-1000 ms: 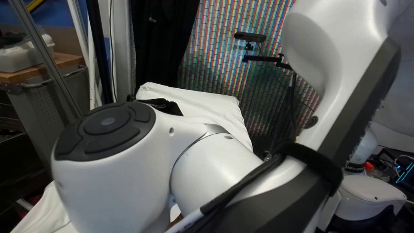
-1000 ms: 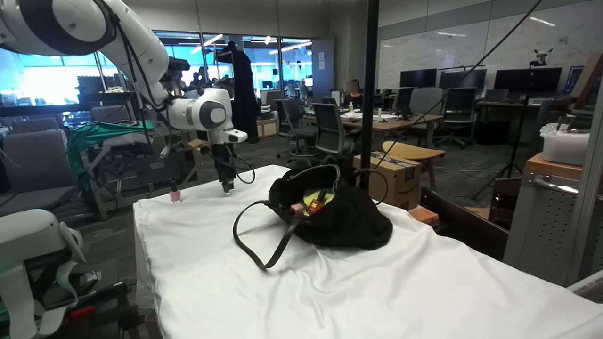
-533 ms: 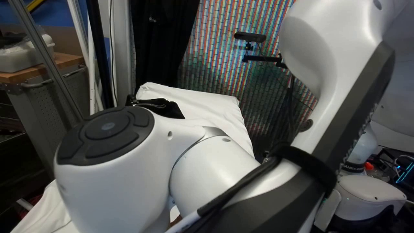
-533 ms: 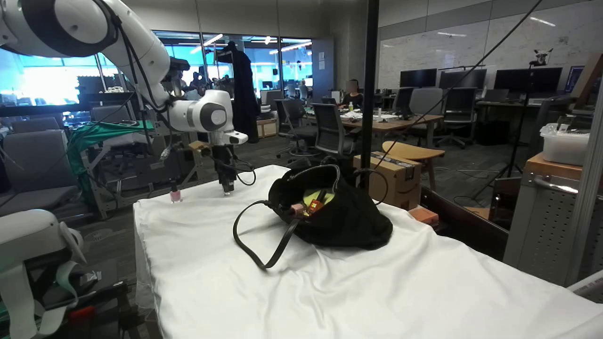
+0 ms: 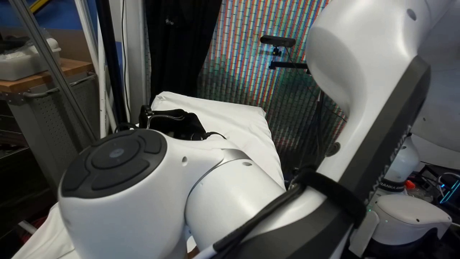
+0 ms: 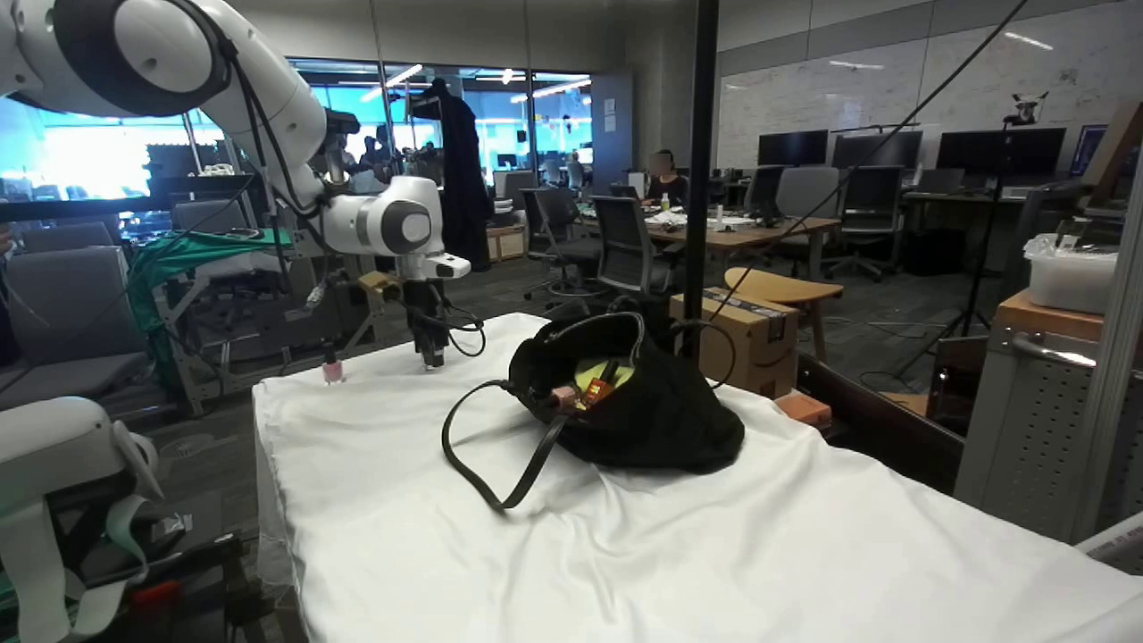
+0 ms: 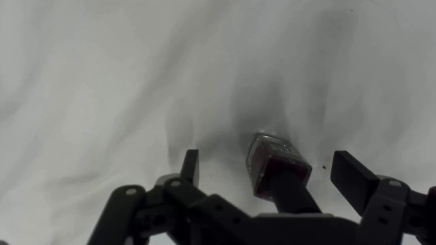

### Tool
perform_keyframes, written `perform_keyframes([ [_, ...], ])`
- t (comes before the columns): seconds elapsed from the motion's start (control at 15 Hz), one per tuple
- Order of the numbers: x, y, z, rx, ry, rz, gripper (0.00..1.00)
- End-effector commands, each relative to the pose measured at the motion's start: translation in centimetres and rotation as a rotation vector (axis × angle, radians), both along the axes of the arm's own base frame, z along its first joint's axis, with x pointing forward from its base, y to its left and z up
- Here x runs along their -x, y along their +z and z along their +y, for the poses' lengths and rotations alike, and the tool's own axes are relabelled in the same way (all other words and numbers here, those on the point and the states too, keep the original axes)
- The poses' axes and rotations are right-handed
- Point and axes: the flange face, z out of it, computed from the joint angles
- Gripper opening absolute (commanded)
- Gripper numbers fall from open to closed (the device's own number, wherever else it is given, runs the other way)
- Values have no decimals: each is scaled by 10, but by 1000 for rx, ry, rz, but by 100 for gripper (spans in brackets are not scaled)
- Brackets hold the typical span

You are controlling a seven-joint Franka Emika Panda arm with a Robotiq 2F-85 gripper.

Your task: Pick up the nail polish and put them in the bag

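My gripper [image 7: 267,163], jaws spread, grasps nothing | one nail polish bottle [image 7: 277,161] stands upright between my fingers [image 7: 352,180], nearer the wrist-view right one, cap [image 7: 293,195] toward me | black bag [image 6: 670,420] well apart

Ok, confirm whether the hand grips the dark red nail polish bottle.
No: white cloth shows between the nail polish bottle and each finger of the open hand.
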Motion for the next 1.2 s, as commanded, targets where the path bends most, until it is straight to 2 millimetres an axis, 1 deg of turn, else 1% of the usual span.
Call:
perform_keyframes([
  [0.0, -7, -1, 6, -19, 6, 8, 100],
  [0.27, -9, -1, 6, -15, 3, 13, 100],
  [1.07, -2, -1, 5, 16, 10, 51, 100],
  [1.13, -2, -1, 5, 15, 11, 53, 92],
])
